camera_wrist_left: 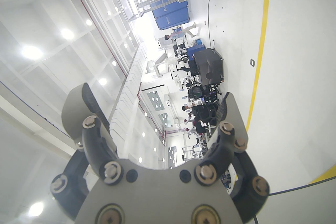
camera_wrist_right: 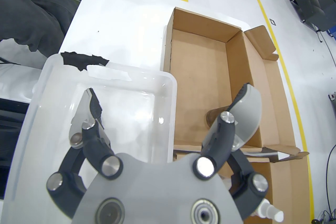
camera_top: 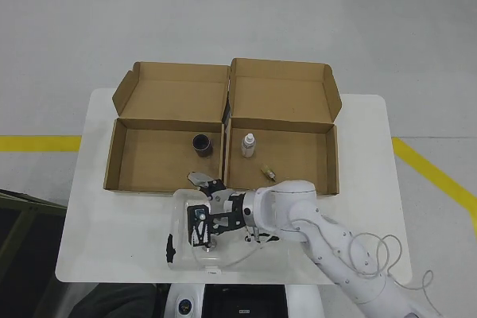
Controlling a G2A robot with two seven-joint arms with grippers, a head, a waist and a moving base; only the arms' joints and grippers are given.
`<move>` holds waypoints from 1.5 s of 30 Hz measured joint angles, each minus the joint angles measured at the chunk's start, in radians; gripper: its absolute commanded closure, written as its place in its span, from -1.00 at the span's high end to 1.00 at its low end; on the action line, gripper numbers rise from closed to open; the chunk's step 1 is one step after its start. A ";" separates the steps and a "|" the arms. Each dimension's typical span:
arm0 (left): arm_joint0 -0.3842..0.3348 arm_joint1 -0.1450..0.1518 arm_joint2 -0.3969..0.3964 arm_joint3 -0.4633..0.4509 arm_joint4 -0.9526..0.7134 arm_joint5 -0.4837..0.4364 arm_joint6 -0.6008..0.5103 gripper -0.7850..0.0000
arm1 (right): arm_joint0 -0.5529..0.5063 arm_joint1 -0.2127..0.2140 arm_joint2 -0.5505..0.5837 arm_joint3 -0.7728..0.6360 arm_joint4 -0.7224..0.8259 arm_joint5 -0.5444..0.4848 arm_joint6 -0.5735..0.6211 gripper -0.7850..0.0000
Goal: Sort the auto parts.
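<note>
While I steered from my remote seat, the dark ring-shaped part lay on the floor of the first cardboard box, just beyond the right hand. From the wrist camera I saw only a sliver of it past one finger. The white bottle stood in the second cardboard box, beyond the hand and off towards its arm's side. The small yellowish part lay in that same box, nearer the hand than the bottle and apart from it. The two boxes sat side by side with their walls touching and their lids folded back away from the hand.

My right hand was spread wide and gripped nothing. One finger hung over the clear plastic bin, the other over the front edge of the first box. The bin sat directly beneath the hand, close against the fronts of the boxes, and a torn piece of black tape stuck to its rim on the side farthest from the arm. Boxes and bin all rested on the white bench.

My left hand was also spread apart with nothing between its fingers, and it pointed out at the hall.
</note>
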 measured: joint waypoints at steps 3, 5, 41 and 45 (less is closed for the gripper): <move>0.000 0.000 0.000 0.000 0.000 0.000 0.000 1.00 | -0.032 0.009 0.009 -0.018 -0.015 -0.009 -0.005 1.00; 0.000 0.000 0.000 0.000 0.000 0.000 0.000 1.00 | -0.050 0.014 0.012 -0.027 -0.026 -0.011 -0.010 1.00; 0.000 0.000 0.000 0.000 0.000 0.000 0.000 1.00 | -0.094 0.045 -0.065 0.106 -0.153 -0.024 -0.115 1.00; 0.000 0.000 0.000 0.000 0.000 0.000 0.000 1.00 | -0.083 0.043 -0.082 0.136 -0.159 -0.015 -0.126 0.98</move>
